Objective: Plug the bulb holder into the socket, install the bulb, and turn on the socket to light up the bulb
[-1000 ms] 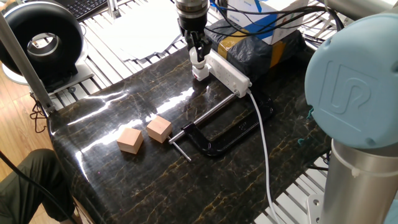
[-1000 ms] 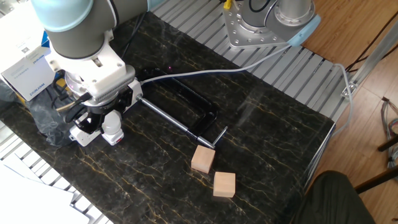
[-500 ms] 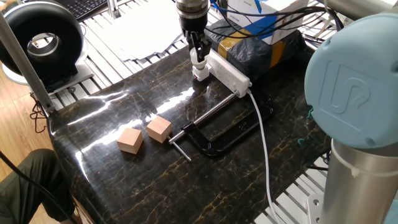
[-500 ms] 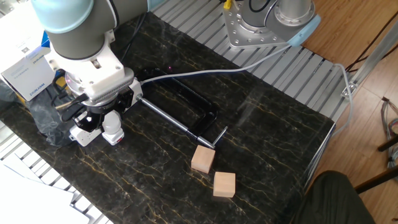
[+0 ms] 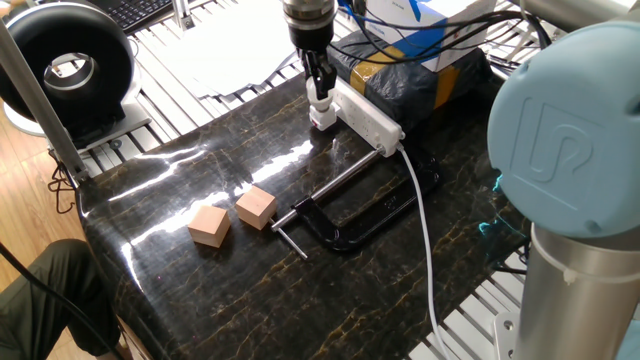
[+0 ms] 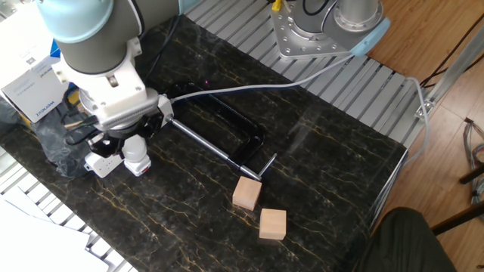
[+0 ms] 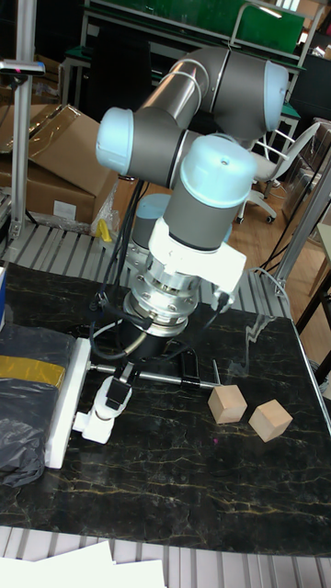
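While closed on the one bulb (image 6: 134, 149) atop the one holder (image 5: 322, 119) at the socket (image 5: 368, 116) end, gripper (image 5: 319, 88) upright; two cubes (image 5: 255, 208) close together, past one clamp (image 5: 345, 212).

Dark marble-pattern table top (image 5: 200, 290) on ribbed aluminium frame (image 6: 355, 83). Wood floor (image 6: 446, 30) beyond. Cardboard boxes (image 7: 55, 152) behind, green-topped bench (image 7: 267, 18), office chair (image 7: 290, 152) at right. Black round fan (image 5: 65, 65) at table corner.

Pincer (image 5: 318, 97) now closed, wrist rotated.
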